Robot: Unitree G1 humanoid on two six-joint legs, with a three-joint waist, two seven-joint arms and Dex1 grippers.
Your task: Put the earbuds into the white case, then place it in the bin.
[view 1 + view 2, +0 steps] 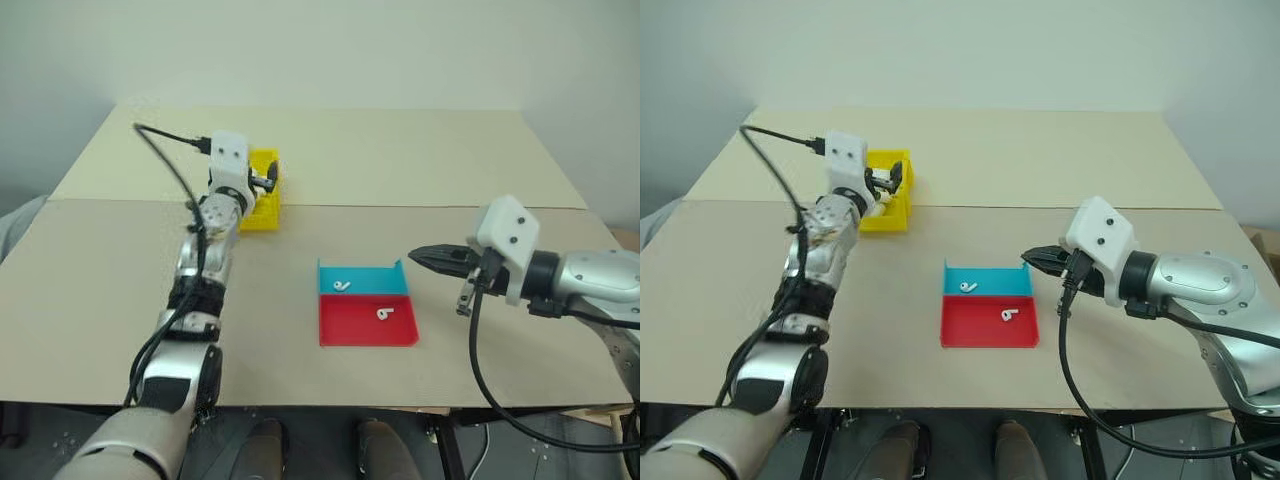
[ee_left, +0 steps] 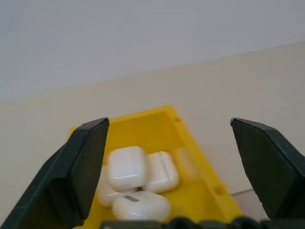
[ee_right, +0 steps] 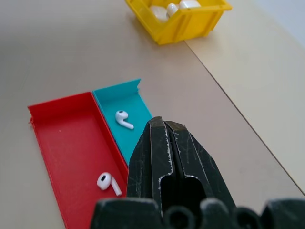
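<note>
Beige tabletop (image 1: 400,170), made of 2 boards meeting at a seam, stands against a pale wall.

Head views: the small bright yellow plastic open-top bin (image 1: 264,215) sits near the seam on the robot's left. The left gripper (image 1: 890,182) hangs over it, and a black finger (image 1: 898,178) shows above its wall. A flat plastic tray, half blue and half red (image 1: 362,341), lies mid-table, well apart from the bin. 1 tiny glossy white stemmed earbud (image 1: 342,286) rests in the blue half, 1 more earbud (image 1: 384,314) in the red half. The right gripper (image 1: 418,257) hovers just beside the tray's right edge, fingers pressed together, holding nothing.

Left wrist view: the left fingers stand wide apart, empty, framing the bin. Inside lie several glossy white rounded cases (image 2: 126,167), touching one another, lids closed; the head views do not show this clearly. Which one is the task's case cannot be told.

Right wrist view: the right fingers (image 3: 167,157) meet along a closed seam above the tray. Both earbuds lie loose, and the bin holds white cases.
</note>
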